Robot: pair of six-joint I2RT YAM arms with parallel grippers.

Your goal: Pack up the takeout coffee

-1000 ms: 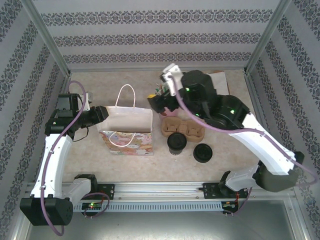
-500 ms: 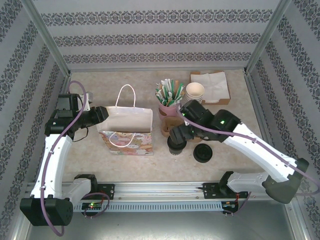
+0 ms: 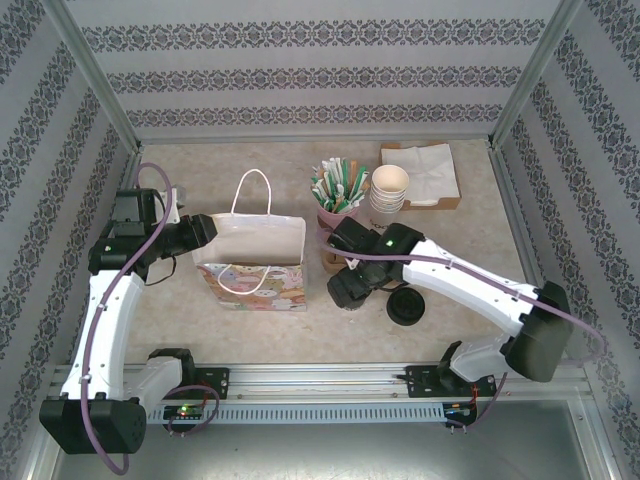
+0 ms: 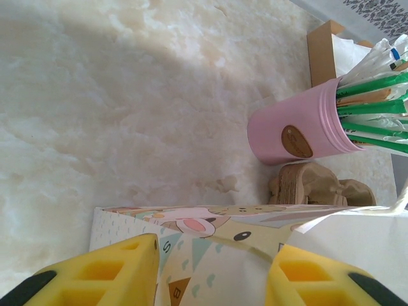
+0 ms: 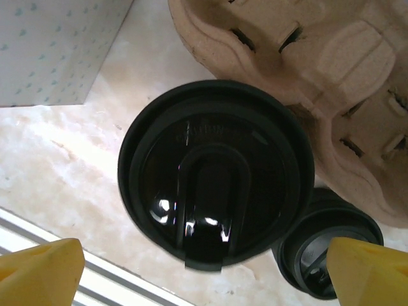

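We find the coffee [image 5: 213, 185] upright on the surface [image 3: 215, 165], lid on, just on the near side of the carrier [image 5: 306, 76], between the bag [image 3: 255, 265] and a loose lid [image 3: 405, 305]. Its long axis runs vertical, straight up toward the right claw [image 5: 204, 273]. That claw hangs directly above it, released and spread wide, with one finger on either side of the lid. We cannot confirm contact. The right arm is plainly the nearer. The left claw [image 4: 210, 274] is partly open by the bag's rim.

Compared with a second ago, the right arm has come down from over the carrier onto the coffee. The left arm and bag are unchanged.
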